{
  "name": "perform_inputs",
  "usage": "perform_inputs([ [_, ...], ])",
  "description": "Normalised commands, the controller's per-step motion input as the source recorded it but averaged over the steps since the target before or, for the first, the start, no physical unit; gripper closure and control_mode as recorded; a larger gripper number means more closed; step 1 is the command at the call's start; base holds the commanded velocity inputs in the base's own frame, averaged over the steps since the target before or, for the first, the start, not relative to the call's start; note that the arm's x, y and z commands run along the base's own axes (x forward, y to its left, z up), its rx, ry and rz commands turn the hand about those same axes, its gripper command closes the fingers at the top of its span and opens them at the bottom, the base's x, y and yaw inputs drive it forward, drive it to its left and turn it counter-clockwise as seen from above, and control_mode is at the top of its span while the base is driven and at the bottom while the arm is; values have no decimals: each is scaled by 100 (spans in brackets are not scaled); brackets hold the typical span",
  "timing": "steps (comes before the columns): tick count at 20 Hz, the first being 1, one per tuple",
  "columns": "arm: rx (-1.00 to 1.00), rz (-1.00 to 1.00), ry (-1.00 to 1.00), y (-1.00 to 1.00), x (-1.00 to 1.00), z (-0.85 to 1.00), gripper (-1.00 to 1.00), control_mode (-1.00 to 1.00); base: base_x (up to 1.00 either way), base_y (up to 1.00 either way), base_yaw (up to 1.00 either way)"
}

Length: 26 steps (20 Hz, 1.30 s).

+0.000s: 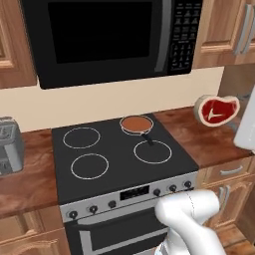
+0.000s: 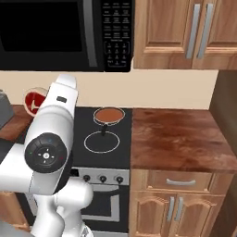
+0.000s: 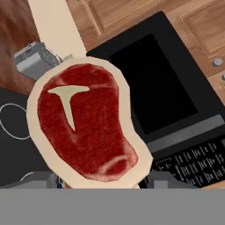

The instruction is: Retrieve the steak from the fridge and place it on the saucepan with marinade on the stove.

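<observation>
White arm segments are seen nearest the lens in the left base view, rising at the lower right. Beyond them the stove is shown: a black glass top with four white ring burners and a steel front carrying six small knobs. On the rear right burner sits the saucepan, round and shallow, with a metal rim, a short dark handle and smooth reddish-brown marinade. The steak is held in the air above the wooden counter, to the right of the stove and well apart from the pan. A black microwave hangs above, and a grey toaster stands at the left edge.

From the right base view, the arm covers most of the stove; two rings are visible, and the steak shows only partly behind the arm. Two long cabinet handles are shown here.

Through the hand view, the steak is shown close up: flat, red and grainy, with a pale T-shaped bone mark and a beige rim. Its lower edge lies between the fingertips, which stand wide and clamp it.
</observation>
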Motion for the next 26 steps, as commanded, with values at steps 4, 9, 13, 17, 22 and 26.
perform_inputs([
  [4,0,0,0,0,0,0,100,100,83,0,-4],
  [9,0,0,0,0,0,0,100,100,85,-28,3],
  [13,0,0,0,0,0,0,100,100,65,-59,19],
  [17,0,0,0,0,0,0,100,100,46,-60,26],
  [22,0,0,0,0,0,0,100,100,21,-58,23],
  [26,0,0,0,0,0,0,100,100,1,-14,6],
])
